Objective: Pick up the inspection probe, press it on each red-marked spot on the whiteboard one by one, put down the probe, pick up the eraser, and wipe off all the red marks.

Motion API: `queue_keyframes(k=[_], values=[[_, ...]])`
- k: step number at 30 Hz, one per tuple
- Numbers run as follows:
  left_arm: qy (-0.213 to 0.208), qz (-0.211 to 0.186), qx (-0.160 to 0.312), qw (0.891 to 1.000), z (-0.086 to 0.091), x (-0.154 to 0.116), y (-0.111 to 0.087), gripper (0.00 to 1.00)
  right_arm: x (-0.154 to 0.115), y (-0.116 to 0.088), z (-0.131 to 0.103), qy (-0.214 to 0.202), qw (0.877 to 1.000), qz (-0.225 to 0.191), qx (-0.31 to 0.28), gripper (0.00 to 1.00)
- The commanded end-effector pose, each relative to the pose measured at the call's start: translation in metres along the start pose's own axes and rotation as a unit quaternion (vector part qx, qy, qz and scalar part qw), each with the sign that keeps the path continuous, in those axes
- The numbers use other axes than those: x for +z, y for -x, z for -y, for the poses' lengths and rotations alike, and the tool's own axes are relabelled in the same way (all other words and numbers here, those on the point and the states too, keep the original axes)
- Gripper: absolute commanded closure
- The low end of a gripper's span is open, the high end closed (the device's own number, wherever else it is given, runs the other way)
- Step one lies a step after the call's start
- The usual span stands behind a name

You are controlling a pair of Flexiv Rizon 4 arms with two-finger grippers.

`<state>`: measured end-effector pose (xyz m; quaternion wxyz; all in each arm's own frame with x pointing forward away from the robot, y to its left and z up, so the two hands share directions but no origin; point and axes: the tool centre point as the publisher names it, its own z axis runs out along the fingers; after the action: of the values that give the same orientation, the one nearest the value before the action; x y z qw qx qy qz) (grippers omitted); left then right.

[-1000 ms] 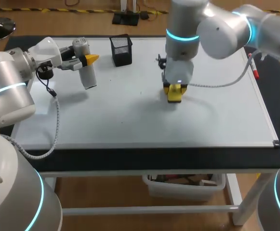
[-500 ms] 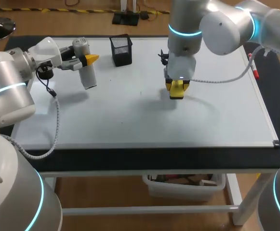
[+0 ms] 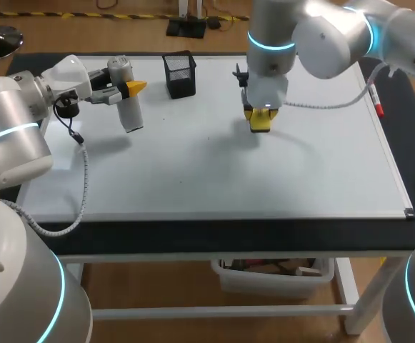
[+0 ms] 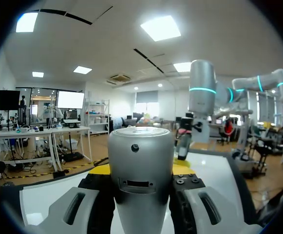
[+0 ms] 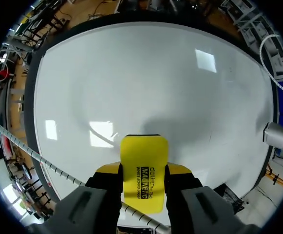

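Whiteboard [image 3: 193,179] covers almost all of the table [image 3: 214,234], and a black mesh cup [image 3: 180,73] stands on it near the far edge, so the rest is placed from that cup. To the right of the cup and a little closer to the front, the right arm [image 3: 271,43] comes down steeply from the far right corner. The right jaws are closed on a yellow eraser [image 3: 261,120]. In the right wrist view the eraser [image 5: 143,173] sits lengthwise between the two yellow fingertips [image 5: 179,169], one against each long side, and its far end points down at the whiteboard [image 5: 156,73], with a soft shadow just ahead of it. Whether the eraser presses on the surface or hangs just over it I cannot tell. To the left of the cup, at about the same depth, the left arm [image 3: 21,121] reaches in from the left side. The left jaws grip the probe [image 3: 125,100], a pale grey cylinder held roughly upright and slightly tilted, its lower end above the board and its shadow lying on the surface nearer the front. In the left wrist view the probe [image 4: 140,170] fills the space between the fingers, with both dark finger bodies against its sides, and the right arm [image 4: 201,107] shows beyond it. Far to the right of the cup, a pen with a red cap [image 3: 376,106] lies along the whiteboard's right edge.
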<state>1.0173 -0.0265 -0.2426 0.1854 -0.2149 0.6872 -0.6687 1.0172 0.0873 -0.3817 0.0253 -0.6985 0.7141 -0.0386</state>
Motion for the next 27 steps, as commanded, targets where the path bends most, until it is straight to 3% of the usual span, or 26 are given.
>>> queue_keyframes(k=[1, 7, 15, 21, 27], values=[[-0.002, 0.001, 0.001, 1.000, 0.000, 0.001, 0.000, 1.00, 0.015, 0.004, 0.051, 0.032, 0.999, 0.007, 0.003, 1.00], [-0.002, 0.001, 0.001, 1.000, 0.000, 0.001, 0.000, 1.00, 0.034, 0.003, 0.099, 0.056, 0.998, 0.009, 0.014, 1.00], [-0.002, 0.001, 0.001, 1.000, 0.000, 0.001, 0.000, 1.00, 0.038, 0.004, 0.142, 0.061, 0.998, 0.002, 0.018, 1.00], [-0.002, 0.001, 0.001, 1.000, 0.000, 0.001, 0.000, 1.00, 0.036, 0.004, 0.162, 0.055, 0.998, -0.003, 0.019, 1.00], [-0.002, 0.001, 0.001, 1.000, 0.000, 0.001, 0.000, 1.00, 0.038, 0.005, 0.163, 0.055, 0.998, -0.004, 0.016, 1.00]])
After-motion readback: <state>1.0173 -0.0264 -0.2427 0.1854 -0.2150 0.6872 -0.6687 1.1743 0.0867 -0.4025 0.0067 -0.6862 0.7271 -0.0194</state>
